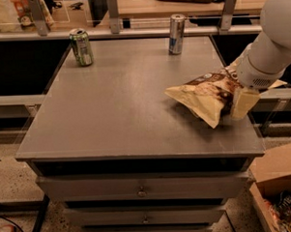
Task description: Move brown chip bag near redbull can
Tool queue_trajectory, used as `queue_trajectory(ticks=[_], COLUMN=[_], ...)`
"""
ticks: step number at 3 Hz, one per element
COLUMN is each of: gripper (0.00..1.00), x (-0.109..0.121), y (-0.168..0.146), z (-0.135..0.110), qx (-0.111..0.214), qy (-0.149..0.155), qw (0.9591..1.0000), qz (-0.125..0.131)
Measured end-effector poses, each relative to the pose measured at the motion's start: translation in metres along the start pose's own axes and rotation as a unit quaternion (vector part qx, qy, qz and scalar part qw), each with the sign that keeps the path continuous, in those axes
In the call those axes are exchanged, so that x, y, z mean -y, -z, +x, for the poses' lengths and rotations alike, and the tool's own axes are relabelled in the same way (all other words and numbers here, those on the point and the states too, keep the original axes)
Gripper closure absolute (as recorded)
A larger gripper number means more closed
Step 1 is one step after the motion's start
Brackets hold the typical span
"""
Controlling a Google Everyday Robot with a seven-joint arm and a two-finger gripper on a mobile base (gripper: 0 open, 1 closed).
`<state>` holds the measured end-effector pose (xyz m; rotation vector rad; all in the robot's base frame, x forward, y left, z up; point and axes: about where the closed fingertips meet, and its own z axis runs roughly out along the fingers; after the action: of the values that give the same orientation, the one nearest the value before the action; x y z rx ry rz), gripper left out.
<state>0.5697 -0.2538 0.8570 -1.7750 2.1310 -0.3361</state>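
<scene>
Cream plastic of your pincer [241, 103] sits at the right end of the brown chip bag [206, 93], which lies near the right edge of the table [125, 104]. Whether the pincer is spread or pinching the foil, I cannot tell. You should expect the bag to be light, soft and slippery, so take hold on the crumpled end, not the puffed middle. The redbull can [177, 34] stands well apart at the back edge.
</scene>
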Motion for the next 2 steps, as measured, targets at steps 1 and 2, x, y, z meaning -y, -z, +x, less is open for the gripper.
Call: queue_trajectory(ticks=[1, 2], gripper=[0.41, 0.64], x=[-0.008, -0.019], y=[-0.009, -0.008], z=[0.006, 0.018], qx=[0.014, 0.046], qy=[-0.002, -0.010], qw=[0.9998, 0.9981], qz=[-0.015, -0.041])
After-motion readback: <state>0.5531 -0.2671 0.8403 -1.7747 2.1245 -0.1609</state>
